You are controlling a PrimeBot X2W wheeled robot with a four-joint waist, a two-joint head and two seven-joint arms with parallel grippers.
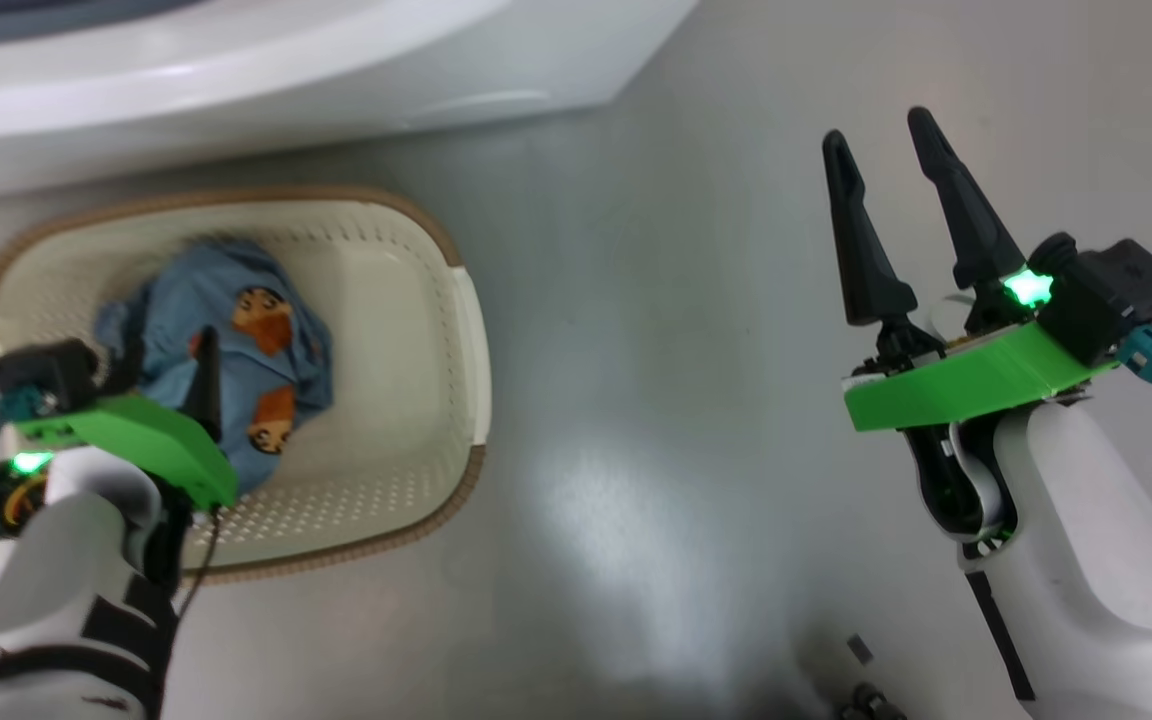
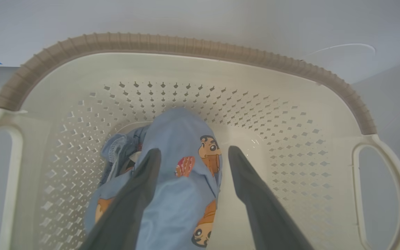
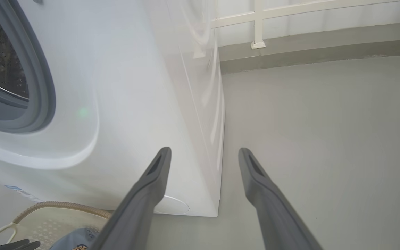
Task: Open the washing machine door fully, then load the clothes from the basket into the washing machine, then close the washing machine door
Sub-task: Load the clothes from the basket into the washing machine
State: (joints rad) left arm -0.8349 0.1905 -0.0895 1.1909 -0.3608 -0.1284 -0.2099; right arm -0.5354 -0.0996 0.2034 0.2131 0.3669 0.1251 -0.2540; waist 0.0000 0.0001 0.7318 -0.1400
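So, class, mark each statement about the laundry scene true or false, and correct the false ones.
1. The clothes lie inside the basket. True.
2. The right claw is shut on a garment. False: it is open and empty, above the bare floor.
3. The left claw is open over the clothes in the basket. True.
4. The basket is filled to its rim. False: the clothes cover only part of its bottom, and much of the perforated wall is bare.
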